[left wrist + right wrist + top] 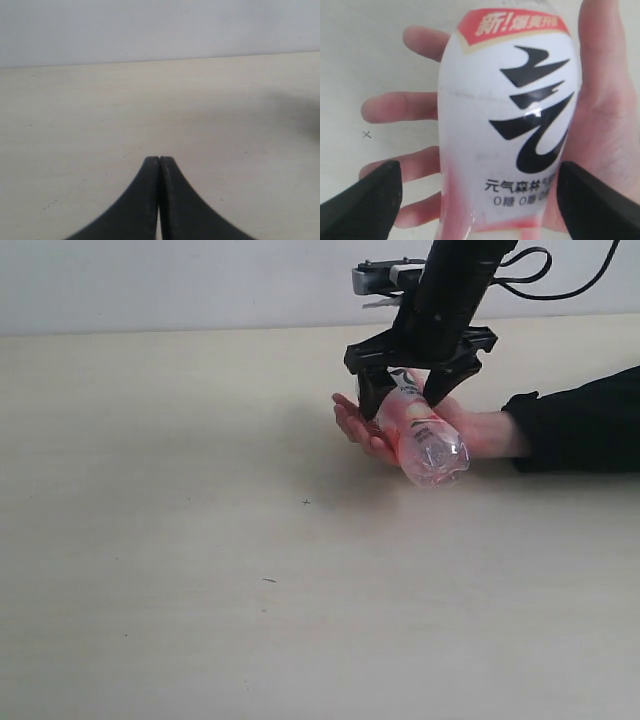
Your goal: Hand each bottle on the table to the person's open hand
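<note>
My right arm [455, 285] reaches down from one o'clock, right pincer [403, 400] spread wide; my left pincer [159, 162] is pressed closed, tips touching.

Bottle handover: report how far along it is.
Done: the pink bottle lies across the person's hand. In hand: the right end effector straddles it with jaws open, not yet withdrawn. Remaining: no other bottle shows on the table in these views, so I cannot tell whether more remain. The left end effector is shut, holding nothing.
</note>
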Robot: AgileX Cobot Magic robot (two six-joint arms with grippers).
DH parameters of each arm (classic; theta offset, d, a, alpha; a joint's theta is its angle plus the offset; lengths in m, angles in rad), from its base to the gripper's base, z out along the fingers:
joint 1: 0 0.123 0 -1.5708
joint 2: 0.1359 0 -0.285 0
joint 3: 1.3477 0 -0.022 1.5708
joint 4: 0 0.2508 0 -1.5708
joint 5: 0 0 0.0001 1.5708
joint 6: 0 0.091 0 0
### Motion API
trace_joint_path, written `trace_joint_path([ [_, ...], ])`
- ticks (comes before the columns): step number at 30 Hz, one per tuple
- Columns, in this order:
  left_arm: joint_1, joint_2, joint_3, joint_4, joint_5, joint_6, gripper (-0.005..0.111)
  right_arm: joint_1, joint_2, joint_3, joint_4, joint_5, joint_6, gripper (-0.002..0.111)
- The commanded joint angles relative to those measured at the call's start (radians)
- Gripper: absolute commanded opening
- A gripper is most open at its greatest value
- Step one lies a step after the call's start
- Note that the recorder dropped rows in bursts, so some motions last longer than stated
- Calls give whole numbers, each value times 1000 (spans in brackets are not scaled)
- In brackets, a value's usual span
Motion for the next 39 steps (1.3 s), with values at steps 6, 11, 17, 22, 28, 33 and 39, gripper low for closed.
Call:
trace_joint_path([
  [6, -1, -5, 3, 3, -7, -4, 3, -5, -92, 5, -12, -24, -48, 80],
  [11, -1, -5, 3, 3, -7, -4, 3, -5, -177, 5, -48, -30, -56, 79],
  [17, -1, -5, 3, 3, -7, -4, 3, -5, -303, 5, -91, 1, -56, 59],
  [22, -1, -5, 3, 3, -7, -4, 3, -5, -424, 18, -91, 59, -25, 24],
  [28, -1, -5, 3, 3, -7, -4, 3, -5, -659, 176, -104, 9, -10, 0],
  [33, -1, -5, 3, 3, -7, -4, 3, -5, -918, 459, -110, -127, -10, 0],
  [39, -1, -5, 3, 3, -7, -4, 3, -5, -1234, 885, -114, -470, -10, 0],
])
